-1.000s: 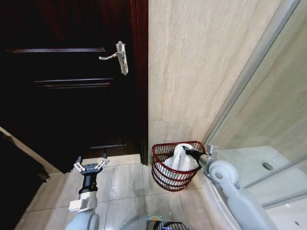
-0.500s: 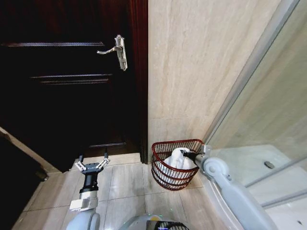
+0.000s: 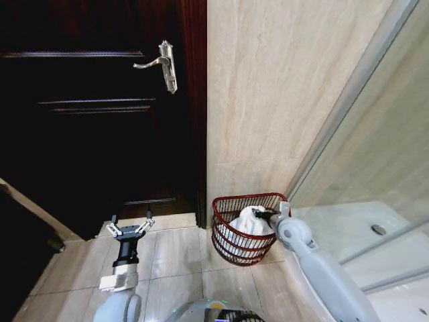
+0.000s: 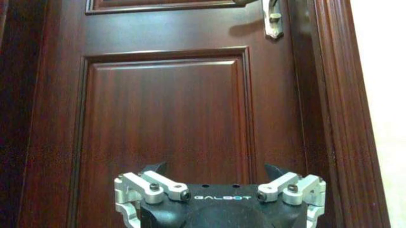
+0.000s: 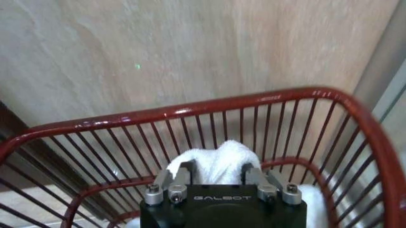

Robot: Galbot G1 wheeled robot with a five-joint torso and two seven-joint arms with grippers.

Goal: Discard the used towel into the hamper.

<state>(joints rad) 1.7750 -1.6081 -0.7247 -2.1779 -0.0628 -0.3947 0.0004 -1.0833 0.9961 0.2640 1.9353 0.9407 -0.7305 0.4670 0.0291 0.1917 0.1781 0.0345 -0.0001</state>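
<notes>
Towel (image 3: 249, 220), white, sits bunched inside the red wire hamper (image 3: 228, 243) at lower centre of the head view, against the tiled wall; right gripper (image 3: 268, 216) reaches over the rim, left gripper (image 3: 129, 230) hangs spread and empty at lower left. Left wrist view: dark door (image 4: 165, 118) ahead. Right wrist view: fingers (image 5: 180, 175) open around a towel fold low in the hamper. Judged the release step; next calls for fully letting go, then lifting clear of the rim.

the left hand (image 4: 219, 199) hangs with its two black-tipped fingers (image 4: 149, 186) spread wide apart and nothing between them. straight ahead of it stands a dark reddish-brown wooden door (image 4: 165, 114) with a raised rectangular panel. beyond the hand, high on the door, sits a metal door handle (image 4: 273, 19). past the door frame, a pale wall (image 4: 381, 95) runs alongside.
</notes>
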